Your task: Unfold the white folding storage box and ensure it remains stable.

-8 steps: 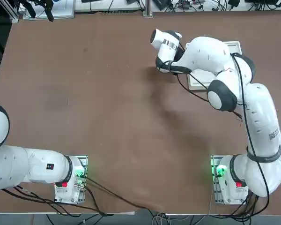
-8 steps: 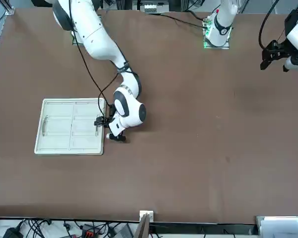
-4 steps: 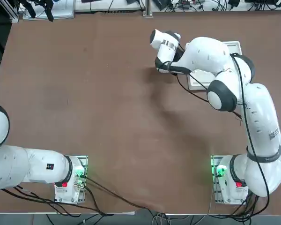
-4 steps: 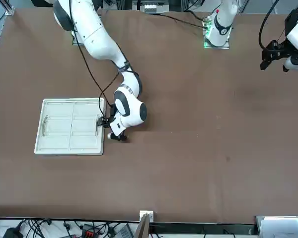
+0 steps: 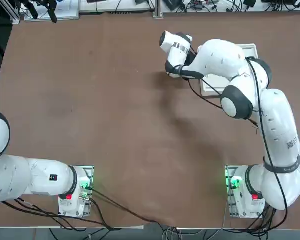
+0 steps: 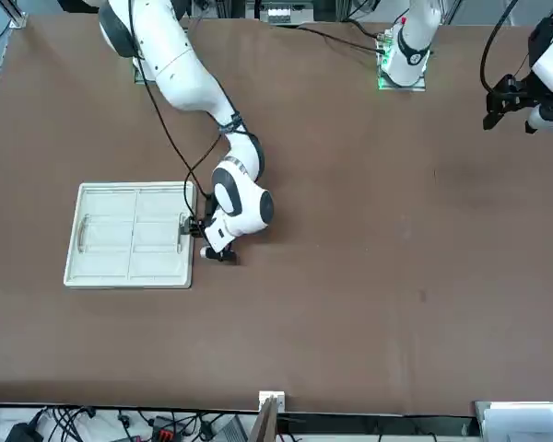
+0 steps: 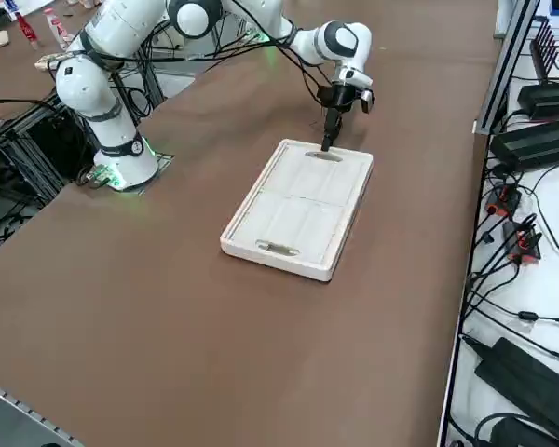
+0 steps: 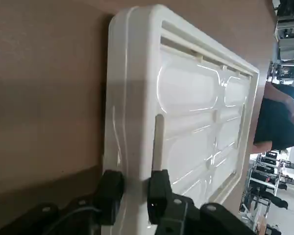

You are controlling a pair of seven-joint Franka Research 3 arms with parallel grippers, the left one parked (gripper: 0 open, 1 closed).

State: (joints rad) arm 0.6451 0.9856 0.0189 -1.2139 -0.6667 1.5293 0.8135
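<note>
**Claw seated on the rim of the collapsed box**

One white folding storage box (image 6: 132,235) is shown, lying flat and folded on the brown bench (image 6: 369,230). The right arm is extended across the bench, wrist bent downward. The right claw (image 8: 133,195) is set astride the box's short-side rim, one finger (image 8: 110,192) outside, the other inside, narrowly parted and grasping it.
</note>
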